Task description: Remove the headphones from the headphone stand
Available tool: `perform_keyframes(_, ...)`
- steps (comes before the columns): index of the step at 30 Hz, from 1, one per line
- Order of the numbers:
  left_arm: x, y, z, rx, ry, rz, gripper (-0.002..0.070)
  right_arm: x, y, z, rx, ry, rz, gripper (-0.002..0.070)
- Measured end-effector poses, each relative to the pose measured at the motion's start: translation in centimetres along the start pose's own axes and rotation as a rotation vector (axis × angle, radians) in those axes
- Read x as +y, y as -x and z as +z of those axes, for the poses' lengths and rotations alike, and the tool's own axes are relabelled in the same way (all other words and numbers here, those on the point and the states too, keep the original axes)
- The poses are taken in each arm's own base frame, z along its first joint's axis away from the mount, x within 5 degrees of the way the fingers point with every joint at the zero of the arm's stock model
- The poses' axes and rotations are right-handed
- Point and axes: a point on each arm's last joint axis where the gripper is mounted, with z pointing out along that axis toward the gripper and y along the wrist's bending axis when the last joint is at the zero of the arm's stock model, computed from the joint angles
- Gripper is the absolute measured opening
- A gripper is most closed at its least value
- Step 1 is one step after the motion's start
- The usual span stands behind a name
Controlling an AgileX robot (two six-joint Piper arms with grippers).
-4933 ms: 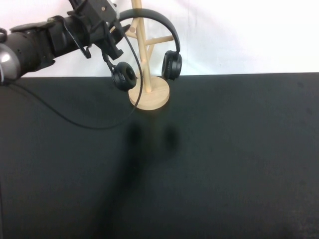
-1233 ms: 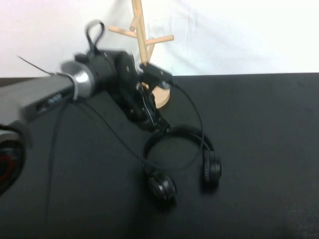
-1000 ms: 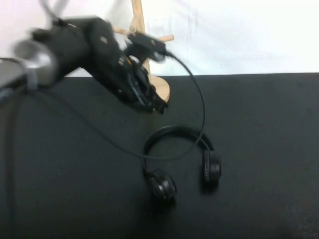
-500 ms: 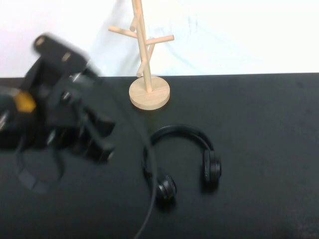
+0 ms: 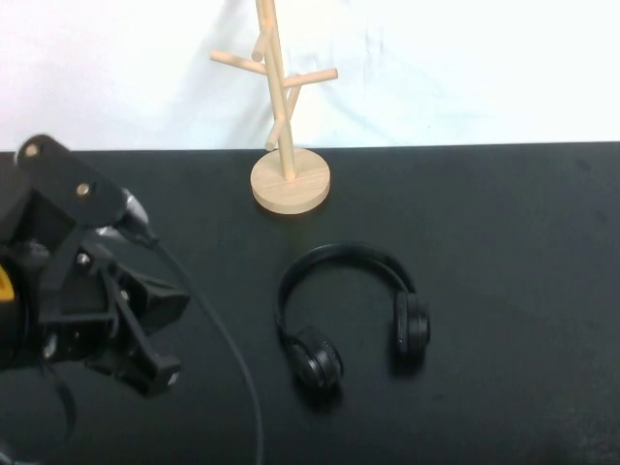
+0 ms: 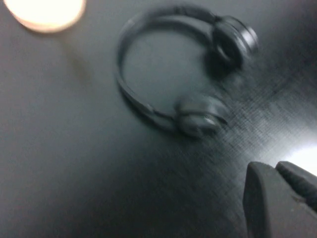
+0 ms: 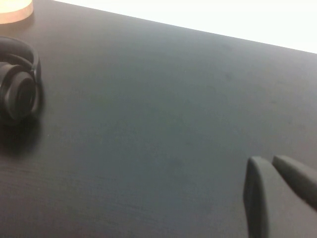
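The black headphones (image 5: 411, 327) lie flat on the black table, off the stand, with the headband toward the back. The wooden headphone stand (image 5: 283, 107) stands bare at the back edge on its round base. My left gripper (image 5: 160, 334) is at the table's left front, well left of the headphones, shut and empty. In the left wrist view the headphones (image 6: 198, 113) and the stand base (image 6: 44, 12) lie beyond my left gripper (image 6: 275, 166). My right gripper (image 7: 270, 159) is shut and empty over bare table, and the headphones (image 7: 17, 94) show far off. The right arm is outside the high view.
The black table (image 5: 504, 252) ends at a white wall at the back. A black cable (image 5: 228, 349) trails from the left arm over the table toward the front edge. The stand base (image 7: 15, 12) shows in a corner of the right wrist view.
The left arm has pulled back from the stand area to the table's left front. The headphones, hanging on the stand at first, now lie still on the table.
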Motion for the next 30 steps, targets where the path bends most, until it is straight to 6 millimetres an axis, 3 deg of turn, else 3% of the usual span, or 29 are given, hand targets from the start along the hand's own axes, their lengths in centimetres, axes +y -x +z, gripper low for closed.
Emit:
perform_keyframes(5, -0.1, -2.8, -0.2, -0.230, 0.119, -0.001, -0.0001, 0.0, 0.0, 0.0, 0.000, 0.000, 0.000, -0.0008)
perform_keyframes(15, -0.6, -13.3, -1.5, -0.750, 0.426, -0.121, -0.0001, 0.0, 0.0, 0.0, 0.000, 0.000, 0.000, -0.0008)
perform_keyframes(21, -0.7, -17.1, -1.4, -0.807, 0.582, -0.167, -0.0001, 0.0, 0.0, 0.0, 0.000, 0.000, 0.000, -0.0008)
perform_keyframes(30, -1.5, -19.3, -0.6, -0.690, 0.581, -0.208, -0.0001, 0.0, 0.0, 0.0, 0.000, 0.000, 0.000, -0.0008)
